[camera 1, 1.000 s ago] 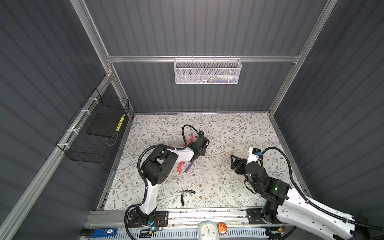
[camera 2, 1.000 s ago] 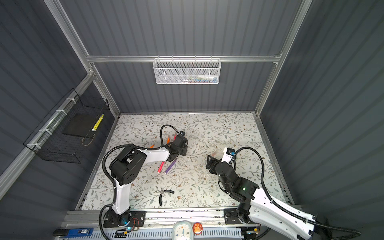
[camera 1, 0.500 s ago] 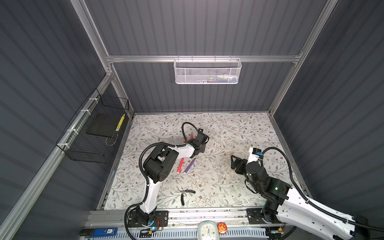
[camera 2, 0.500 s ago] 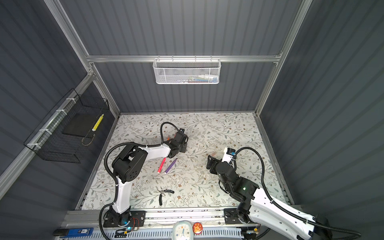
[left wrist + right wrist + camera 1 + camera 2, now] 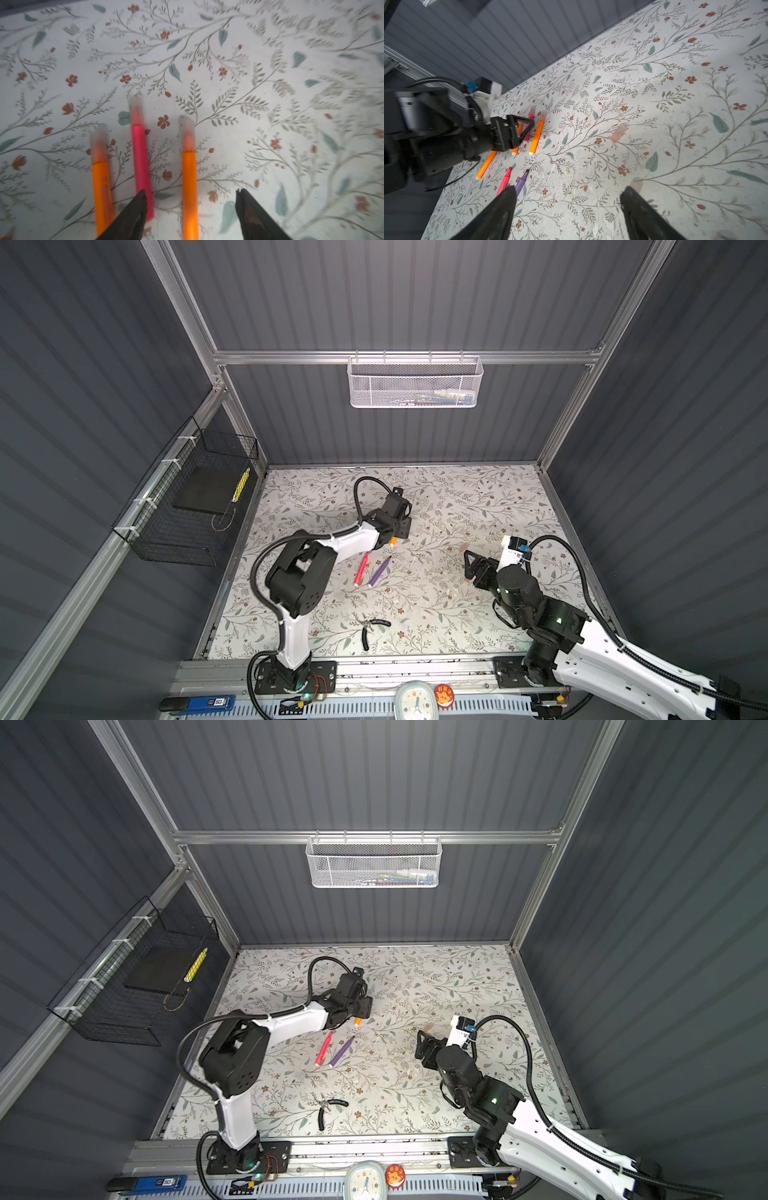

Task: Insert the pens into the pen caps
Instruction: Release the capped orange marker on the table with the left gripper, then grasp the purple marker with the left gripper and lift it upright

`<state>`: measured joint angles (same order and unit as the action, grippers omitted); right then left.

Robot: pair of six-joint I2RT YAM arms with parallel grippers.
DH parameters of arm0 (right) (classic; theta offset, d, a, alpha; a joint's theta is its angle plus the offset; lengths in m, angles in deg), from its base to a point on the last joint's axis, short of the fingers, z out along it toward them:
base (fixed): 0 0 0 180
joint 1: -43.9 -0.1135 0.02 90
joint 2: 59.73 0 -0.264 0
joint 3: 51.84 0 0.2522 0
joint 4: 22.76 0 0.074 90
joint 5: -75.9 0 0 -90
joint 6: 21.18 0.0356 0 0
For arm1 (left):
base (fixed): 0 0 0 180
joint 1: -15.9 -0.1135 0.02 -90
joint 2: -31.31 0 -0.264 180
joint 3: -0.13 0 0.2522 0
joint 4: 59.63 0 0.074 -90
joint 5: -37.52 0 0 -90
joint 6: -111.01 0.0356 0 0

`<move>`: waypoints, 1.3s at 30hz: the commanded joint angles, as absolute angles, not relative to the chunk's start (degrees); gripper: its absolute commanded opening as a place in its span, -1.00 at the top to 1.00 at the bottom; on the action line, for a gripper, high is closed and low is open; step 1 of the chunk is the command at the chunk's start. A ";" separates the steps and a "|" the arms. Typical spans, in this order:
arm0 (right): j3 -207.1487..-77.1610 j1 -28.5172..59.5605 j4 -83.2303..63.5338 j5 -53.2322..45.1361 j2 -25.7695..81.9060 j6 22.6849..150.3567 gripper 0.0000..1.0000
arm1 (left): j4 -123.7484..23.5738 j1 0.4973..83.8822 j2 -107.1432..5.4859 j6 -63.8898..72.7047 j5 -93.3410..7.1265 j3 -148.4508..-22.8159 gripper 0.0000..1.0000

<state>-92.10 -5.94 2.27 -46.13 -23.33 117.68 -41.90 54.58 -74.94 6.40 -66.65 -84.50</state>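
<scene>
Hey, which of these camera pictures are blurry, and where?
Left wrist view: the capped pens are smeared. Right wrist view: the left arm is blurred, the table sharp. Both top views: sharp, though the loose caps barely show.

The capped pink pen (image 5: 141,166) and the two capped orange pens (image 5: 101,187) beside it are smeared with blur. The orange pens' tail ends run off the picture's edge, and one of the jaws of the left gripper (image 5: 190,192) covers part of the pink barrel. In both top views the left arm's wrist hides these pens, except for one orange end (image 5: 392,539). The loose pen caps (image 5: 462,548) are too faint to count there. The contents of the white mesh basket (image 5: 374,385) cannot be made out. One cap (image 5: 635,185) is half hidden behind a jaw of the right gripper (image 5: 568,188).
</scene>
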 commanded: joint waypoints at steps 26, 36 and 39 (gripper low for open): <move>-91.79 -5.58 2.78 -37.13 -18.54 119.77 -0.63 | -47.61 65.08 -45.39 -3.41 -71.74 -43.79 -0.47; -92.87 -5.78 2.43 -36.78 -16.24 119.37 -0.64 | -46.12 66.74 -55.06 -0.64 -71.02 -48.81 0.15; -92.91 -5.78 2.11 -36.78 -15.32 119.49 -0.64 | -46.83 66.96 -54.91 -0.44 -68.77 -48.80 0.46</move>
